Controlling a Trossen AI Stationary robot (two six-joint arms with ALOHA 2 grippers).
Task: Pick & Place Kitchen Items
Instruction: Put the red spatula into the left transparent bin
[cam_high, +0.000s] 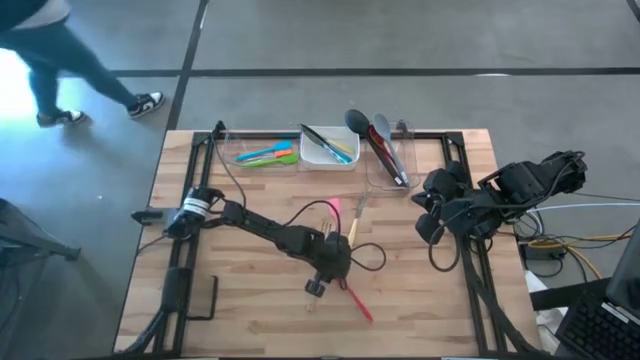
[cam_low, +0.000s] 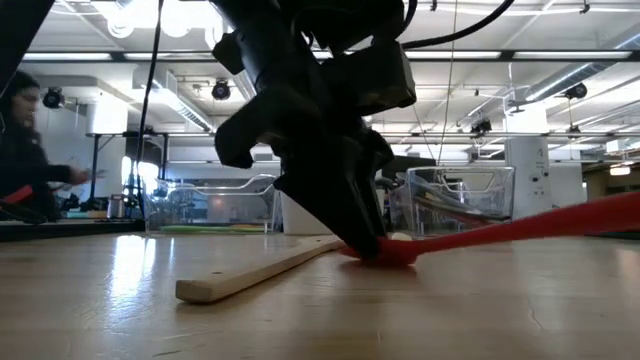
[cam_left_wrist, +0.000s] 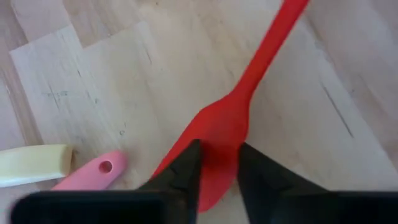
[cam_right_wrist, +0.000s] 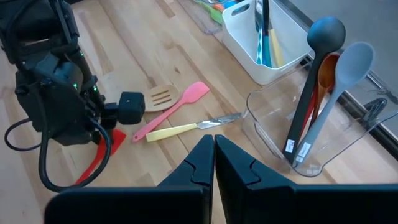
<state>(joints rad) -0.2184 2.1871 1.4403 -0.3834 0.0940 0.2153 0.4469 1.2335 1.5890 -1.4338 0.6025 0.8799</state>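
I've got the left end effector (cam_left_wrist: 217, 180) low-centre on the worktop (cam_high: 240, 290), fingers pinched narrow on the red spatula (cam_left_wrist: 227, 127) blade, so it's the grasp step, and next I judge a clean lift toward the upper tubs (cam_high: 328, 152).

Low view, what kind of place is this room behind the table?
Probably a robotics lab or workshop, not a home kitchen: bare ceiling beams with strip lights, a person at a bench, and a wooden table carrying two robot arms, the left gripper at a red spatula.
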